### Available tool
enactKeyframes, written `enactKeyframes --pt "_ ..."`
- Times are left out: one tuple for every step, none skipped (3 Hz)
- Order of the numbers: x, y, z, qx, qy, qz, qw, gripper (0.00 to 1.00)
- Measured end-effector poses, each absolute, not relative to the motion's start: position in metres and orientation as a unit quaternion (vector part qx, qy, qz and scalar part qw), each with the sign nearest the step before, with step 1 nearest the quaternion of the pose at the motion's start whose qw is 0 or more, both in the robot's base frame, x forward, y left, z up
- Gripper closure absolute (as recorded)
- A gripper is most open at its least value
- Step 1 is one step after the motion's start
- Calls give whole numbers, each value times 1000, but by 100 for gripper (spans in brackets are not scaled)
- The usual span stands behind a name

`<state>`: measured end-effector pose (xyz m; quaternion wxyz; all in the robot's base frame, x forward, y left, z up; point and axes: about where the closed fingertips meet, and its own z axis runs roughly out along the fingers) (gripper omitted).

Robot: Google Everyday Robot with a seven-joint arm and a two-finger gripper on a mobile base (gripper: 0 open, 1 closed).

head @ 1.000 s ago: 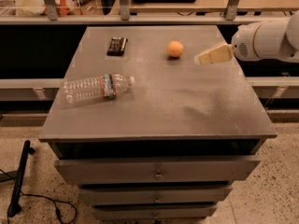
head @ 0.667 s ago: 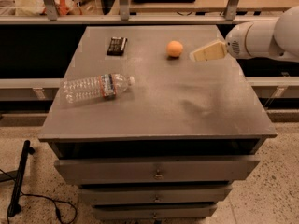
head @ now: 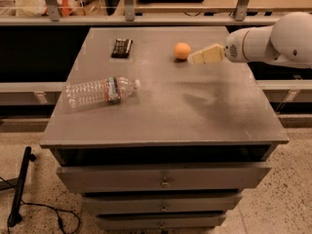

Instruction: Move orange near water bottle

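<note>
Presently the gripper is held at 3 o'clock of the orange (the jaws' state cannot be told); the water bottle is seen at 8 o'clock.

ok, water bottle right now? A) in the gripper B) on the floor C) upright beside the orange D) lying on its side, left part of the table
D: the water bottle lies on its side on the left of the table, white cap pointing right; the gripper hovers just right of the orange, well away from the bottle.

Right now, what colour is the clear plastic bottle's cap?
White cap, camera view; tool beside round orange fruit.
</note>
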<state>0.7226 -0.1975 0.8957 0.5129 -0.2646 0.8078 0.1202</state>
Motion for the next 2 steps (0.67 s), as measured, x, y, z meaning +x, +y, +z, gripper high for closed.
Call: enactKeyframes --pt "739 -179 884 -286 791 145 521 0" --pt "752 -166 872 -312 779 149 524 0"
